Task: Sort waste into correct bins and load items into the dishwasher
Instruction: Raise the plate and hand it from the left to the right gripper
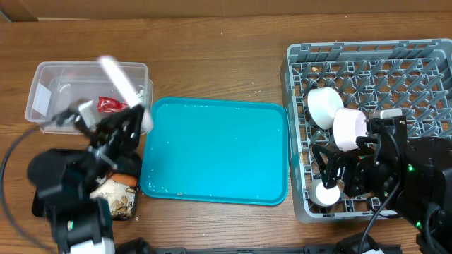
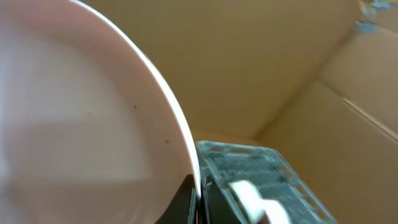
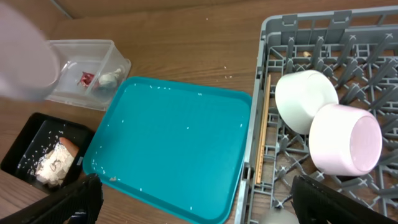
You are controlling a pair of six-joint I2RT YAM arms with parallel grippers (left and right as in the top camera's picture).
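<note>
My left end effector (image 1: 134, 118) is clamped on the rim of the white plate (image 2: 81, 112), which tilts above the right end of the clear tub (image 1: 49, 85) near the worktop's left edge. My right end effector (image 1: 339, 173) stands wide, gripping nothing, over the grey rack's (image 1: 367, 53) near-left corner. One white bowl (image 3: 306, 99) sits beside a second bowl (image 3: 345, 138) in the rack, and the chopsticks (image 3: 264, 130) lie along its left wall. The red wrapper (image 3: 85, 79) sits in the tub, its print too small to read.
</note>
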